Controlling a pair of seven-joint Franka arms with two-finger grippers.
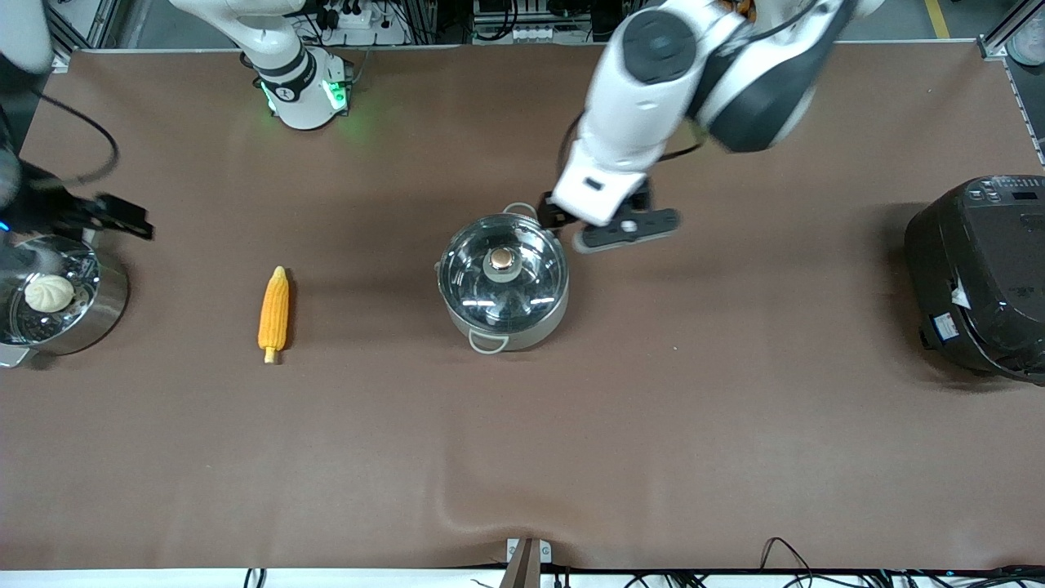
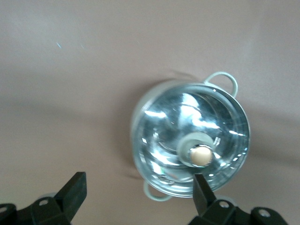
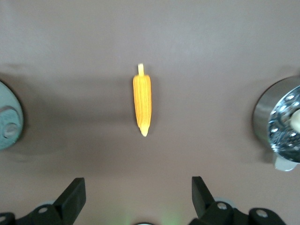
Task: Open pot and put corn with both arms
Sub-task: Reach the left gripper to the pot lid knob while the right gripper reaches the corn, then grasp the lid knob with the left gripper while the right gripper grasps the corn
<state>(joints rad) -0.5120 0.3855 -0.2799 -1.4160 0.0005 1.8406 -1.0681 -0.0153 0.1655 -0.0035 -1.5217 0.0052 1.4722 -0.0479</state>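
Two arms were up and neither carried anything. Largest first: I saw the black cooker [image 1: 980, 278] at three o'clock on the table, then the pot [image 1: 503, 282] near the centre with its glass lid [image 1: 502, 273] on, the steamer pot [image 1: 57, 302] at nine o'clock with a white bun [image 1: 49, 292] inside, and the corn [image 1: 273, 313] lying flat between steamer and pot, stub toward the front camera.

My left gripper [image 2: 136, 197] hovered over the pot's rim at about one o'clock from the knob [image 2: 200, 156], fingers released and spread wide. My right gripper [image 3: 136, 197] hung over the table near the steamer, fingers likewise released, with the corn in its wrist view.

To lift the lid cleanly, I judged I should centre the left fingers on the copper knob, descend straight, and clench below its widest part.
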